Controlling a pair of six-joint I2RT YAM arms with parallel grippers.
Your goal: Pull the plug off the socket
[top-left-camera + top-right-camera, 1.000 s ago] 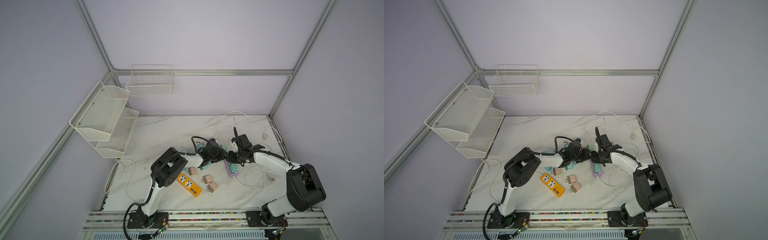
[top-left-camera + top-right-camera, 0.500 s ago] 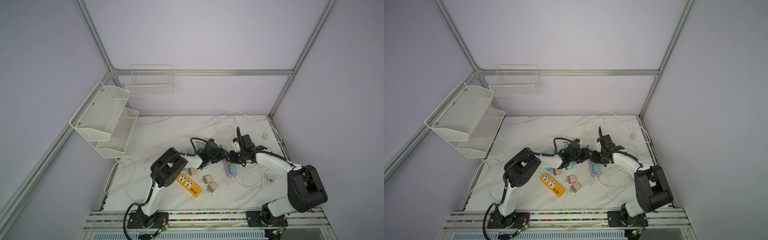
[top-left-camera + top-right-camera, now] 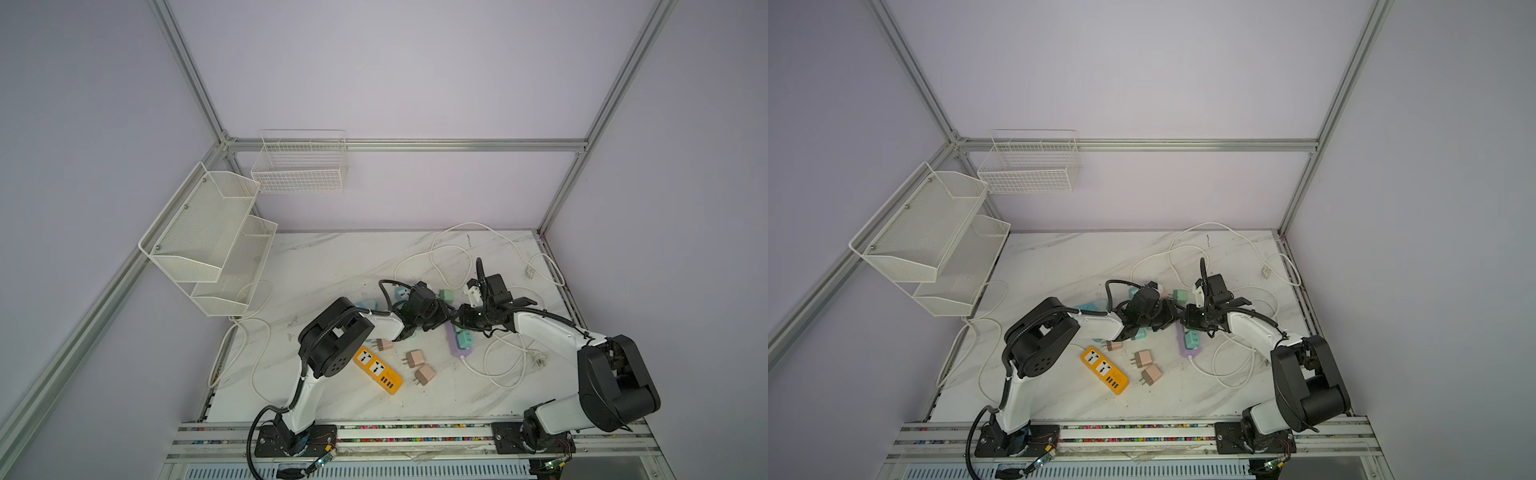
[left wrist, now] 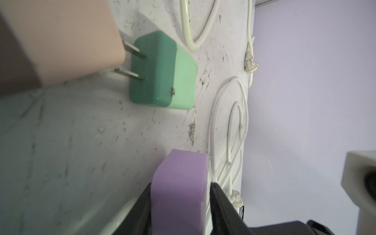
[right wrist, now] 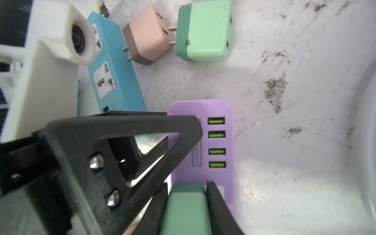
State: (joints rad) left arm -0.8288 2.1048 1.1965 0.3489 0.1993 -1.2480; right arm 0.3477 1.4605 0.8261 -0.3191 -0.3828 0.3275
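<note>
Green plug (image 5: 186, 209), seated in the purple power strip (image 5: 185, 108) on the counter (image 5: 284, 61), is pinched by right gripper (image 5: 186, 185) jaws; left gripper (image 4: 181, 186) jaws are closing on the strip's end: advise pulling straight out, strip held firm.

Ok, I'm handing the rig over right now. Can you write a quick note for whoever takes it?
Grips: left claw closing on the end of the purple power strip; right claw shut on the green plug.
Position: the plug looks still seated in that strip, next to its USB ports.
Done: the right grip is set.
Left: pull the plug straight off while the left claw steadies the strip.
</note>
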